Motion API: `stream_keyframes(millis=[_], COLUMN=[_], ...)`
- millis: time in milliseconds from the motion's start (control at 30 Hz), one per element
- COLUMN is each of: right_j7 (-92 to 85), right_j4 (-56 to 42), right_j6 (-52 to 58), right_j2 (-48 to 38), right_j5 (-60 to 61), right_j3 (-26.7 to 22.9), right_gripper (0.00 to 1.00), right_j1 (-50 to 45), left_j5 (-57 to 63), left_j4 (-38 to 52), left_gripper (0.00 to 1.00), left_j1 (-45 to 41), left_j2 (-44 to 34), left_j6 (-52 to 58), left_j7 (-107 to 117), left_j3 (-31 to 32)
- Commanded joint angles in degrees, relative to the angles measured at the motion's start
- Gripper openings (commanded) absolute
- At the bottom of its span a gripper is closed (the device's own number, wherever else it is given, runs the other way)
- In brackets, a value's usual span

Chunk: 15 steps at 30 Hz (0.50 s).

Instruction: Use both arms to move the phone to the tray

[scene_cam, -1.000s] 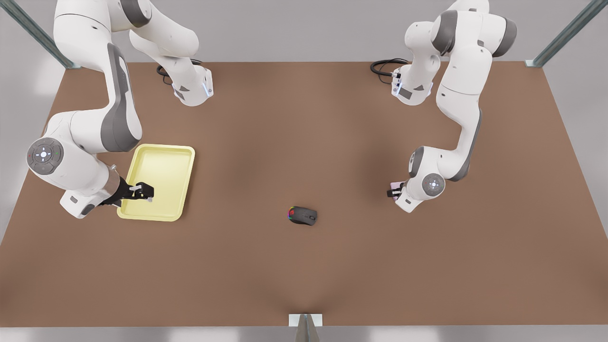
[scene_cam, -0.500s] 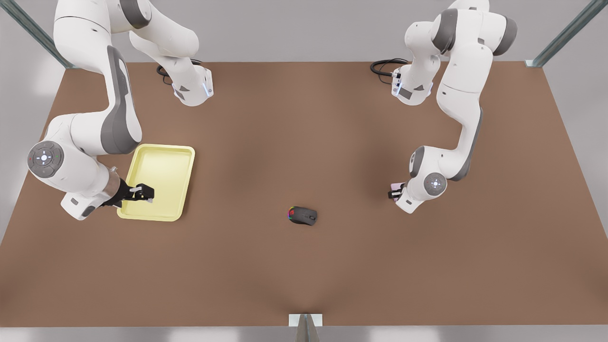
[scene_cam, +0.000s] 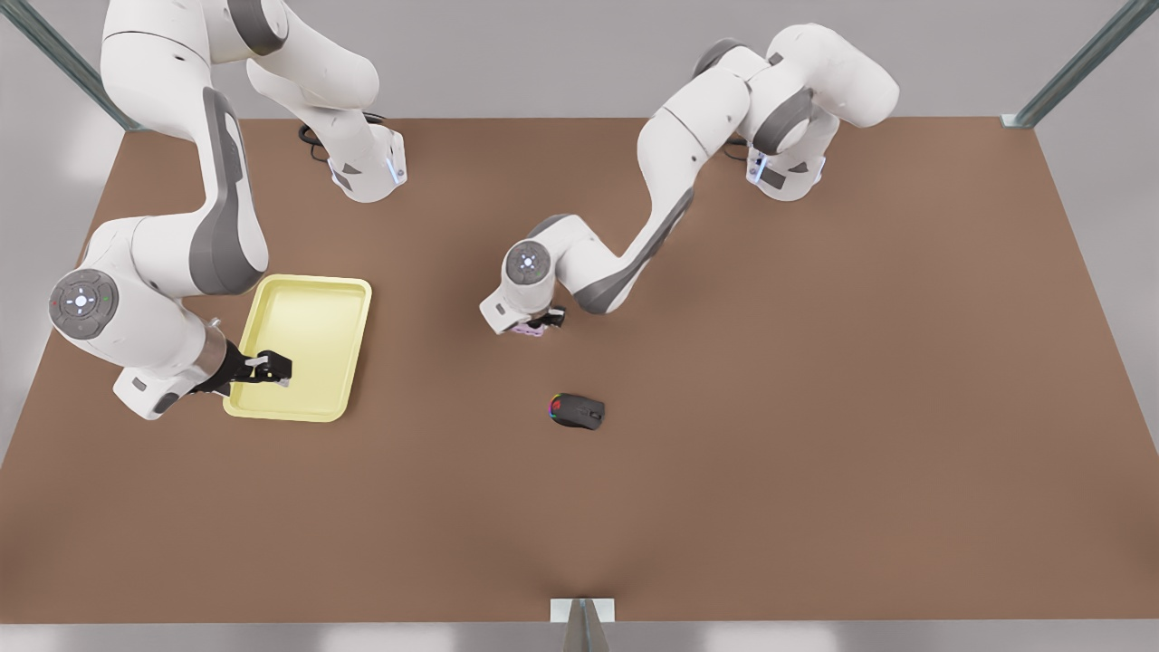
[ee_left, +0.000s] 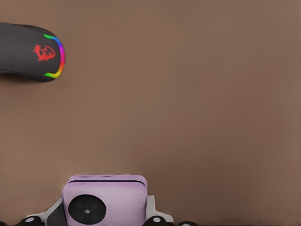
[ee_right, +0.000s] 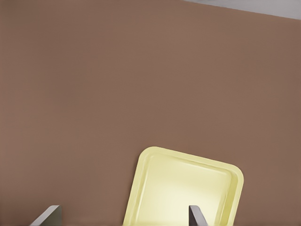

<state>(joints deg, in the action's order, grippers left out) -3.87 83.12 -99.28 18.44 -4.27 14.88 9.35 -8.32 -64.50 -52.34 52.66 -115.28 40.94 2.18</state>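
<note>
Front view: the left gripper [scene_cam: 541, 323] clamps the phone [scene_cam: 526, 330] mid-table (above the mouse [scene_cam: 577, 410]), well apart from the tray [scene_cam: 312, 292], where the right gripper [scene_cam: 274, 369] hovers, fingers spread.

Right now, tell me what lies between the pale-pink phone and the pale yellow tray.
In the front view only bare brown table lies between the pale-pink phone in the left tool and the pale yellow rectangular tray.

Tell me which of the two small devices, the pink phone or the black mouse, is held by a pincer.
The pink phone: the left pincer grips it, while the black mouse lies untouched.
</note>
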Motion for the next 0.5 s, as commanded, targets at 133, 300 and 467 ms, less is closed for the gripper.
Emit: stream_keyframes(millis=[133,300,467], right_j7=[-0.1,-1.9,-1.6], right_j4=[-0.1,0.0,-0.1], right_j6=[0.0,0.0,0.0], right_j2=[0.0,-0.1,-0.1], right_j5=[0.1,0.1,0.1], right_j3=[0.0,-0.1,0.0], right_gripper=[1.0,1.0,1.0], right_j1=[0.1,0.1,0.0], left_j5=[-1.1,-1.1,3.2], left_j4=[1.3,1.3,1.3], left_gripper=[0.81,1.0,1.0], left_j1=[-2.0,-2.1,24.6], left_j2=[3.9,3.9,-22.0], left_j6=[-0.2,-1.3,43.2], left_j7=[31.4,30.7,-24.4], left_j3=[0.5,0.5,-0.7])
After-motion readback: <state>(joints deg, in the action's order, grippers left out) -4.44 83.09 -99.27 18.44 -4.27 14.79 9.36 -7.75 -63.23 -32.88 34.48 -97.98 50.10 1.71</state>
